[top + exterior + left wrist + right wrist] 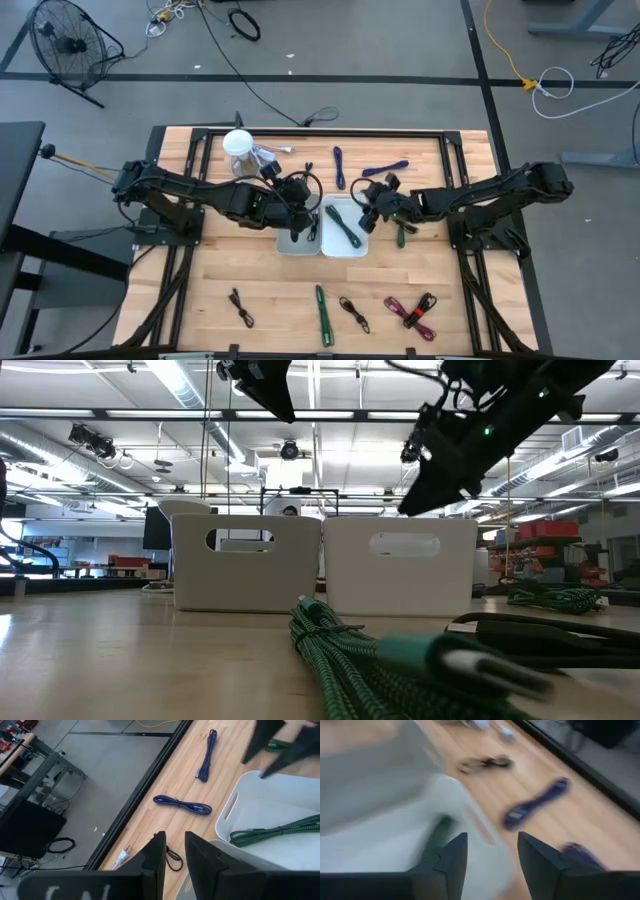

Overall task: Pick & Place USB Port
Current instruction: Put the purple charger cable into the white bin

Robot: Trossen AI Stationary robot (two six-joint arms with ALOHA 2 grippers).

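Observation:
Two white bins stand side by side mid-table, the left bin and the right bin. A green USB cable lies stretched on the right bin's floor. My right gripper hovers open over that bin's right rim, holding nothing, with the green cable below it. My left gripper hangs high over the left bin's far edge. Its fingers stand a narrow gap apart with nothing between them. Through the gap a thin black cable shows on the wood.
Two purple cables lie at the far side, near a white-lidded jar. A green cable lies under my right arm. Along the near edge lie black, green, black and magenta cables.

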